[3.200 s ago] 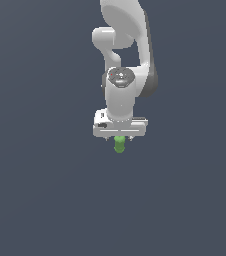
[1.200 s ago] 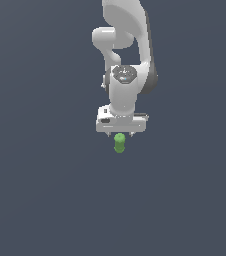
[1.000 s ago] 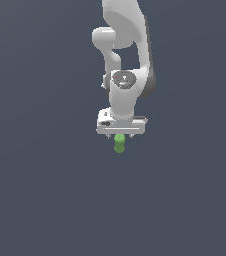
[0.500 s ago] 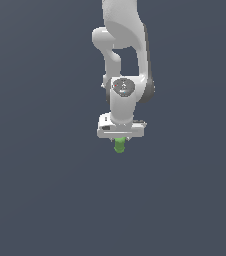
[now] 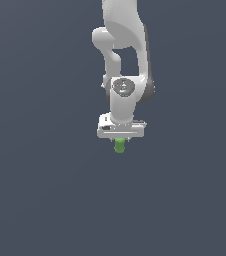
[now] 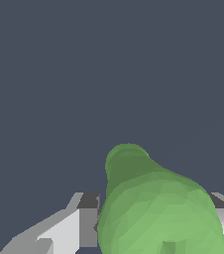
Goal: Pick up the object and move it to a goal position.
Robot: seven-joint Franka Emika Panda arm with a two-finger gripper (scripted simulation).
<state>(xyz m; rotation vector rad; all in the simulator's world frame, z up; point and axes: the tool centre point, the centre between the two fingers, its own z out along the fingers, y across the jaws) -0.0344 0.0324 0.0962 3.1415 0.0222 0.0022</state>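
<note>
The object is a small bright green stubby piece that pokes out below my white gripper in the exterior view. Most of it shows there; the rest is hidden between the fingers. In the wrist view the object fills the space between the two grey-white fingers, which sit against its sides. The gripper is shut on the object and points downward. The arm rises straight above it.
A plain dark grey-blue background surrounds the arm in both views. No other object, edge or goal marker shows.
The gripper has come lower and the wrist has turned a little. About as much of the green object shows below the gripper as a second ago.
</note>
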